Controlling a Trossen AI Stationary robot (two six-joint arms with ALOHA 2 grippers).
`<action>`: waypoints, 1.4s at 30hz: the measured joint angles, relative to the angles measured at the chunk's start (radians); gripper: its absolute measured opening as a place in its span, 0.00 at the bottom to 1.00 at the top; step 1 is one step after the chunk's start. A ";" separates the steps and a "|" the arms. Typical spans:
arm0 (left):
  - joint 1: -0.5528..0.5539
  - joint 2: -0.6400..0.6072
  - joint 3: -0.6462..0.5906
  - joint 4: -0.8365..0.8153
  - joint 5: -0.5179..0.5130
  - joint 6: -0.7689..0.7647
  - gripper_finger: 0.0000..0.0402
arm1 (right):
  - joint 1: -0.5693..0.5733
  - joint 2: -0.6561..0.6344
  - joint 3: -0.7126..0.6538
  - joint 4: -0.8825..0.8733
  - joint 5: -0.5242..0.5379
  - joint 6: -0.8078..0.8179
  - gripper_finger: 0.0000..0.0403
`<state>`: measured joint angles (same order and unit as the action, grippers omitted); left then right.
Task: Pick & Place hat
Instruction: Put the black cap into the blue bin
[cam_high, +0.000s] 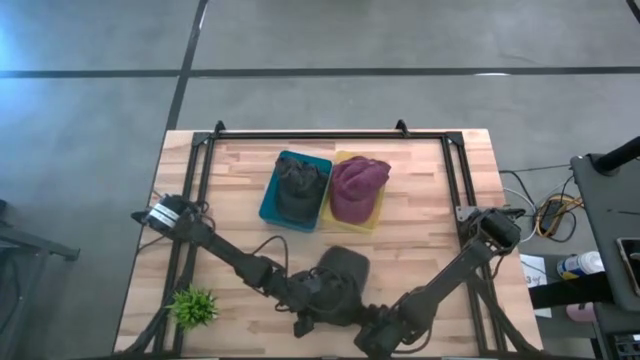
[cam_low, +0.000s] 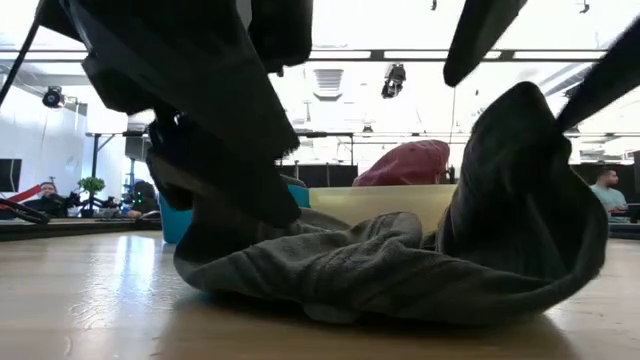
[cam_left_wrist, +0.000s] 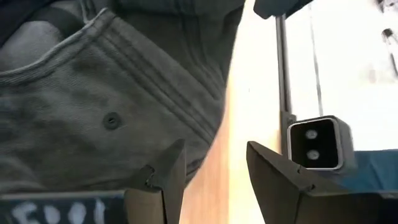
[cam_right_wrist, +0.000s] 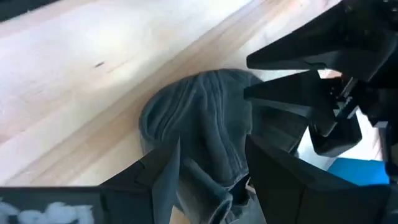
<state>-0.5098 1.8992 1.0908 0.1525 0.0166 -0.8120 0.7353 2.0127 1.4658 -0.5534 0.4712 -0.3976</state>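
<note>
Grasp step: both grippers, left gripper (cam_left_wrist: 214, 171) and right gripper (cam_right_wrist: 211, 168), fingers apart, flank the grey cap (cam_high: 345, 268) near the table (cam_high: 420, 200)'s front edge; next, clamp and lift.

A hat (cam_high: 345, 268) lies on the table (cam_high: 420, 190) before two side-by-side bins (cam_high: 270, 200), each holding a hat.

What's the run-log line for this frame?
grey hat on table | left gripper open beside it | right gripper open over it | not lifted
</note>
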 joint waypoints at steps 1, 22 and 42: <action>0.000 0.000 0.000 -0.001 0.000 0.003 0.41 | -0.001 -0.001 0.000 -0.009 0.000 0.007 0.44; 0.049 -0.001 0.000 0.015 0.007 0.094 0.41 | -0.012 -0.013 -0.068 -0.212 0.000 -0.012 0.44; 0.050 -0.001 0.000 0.080 -0.106 0.001 0.41 | 0.070 -0.063 -0.125 -0.299 0.000 0.035 0.44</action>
<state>-0.4603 1.8980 1.0904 0.2321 -0.0894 -0.8106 0.8052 1.9499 1.3413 -0.8524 0.4713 -0.3631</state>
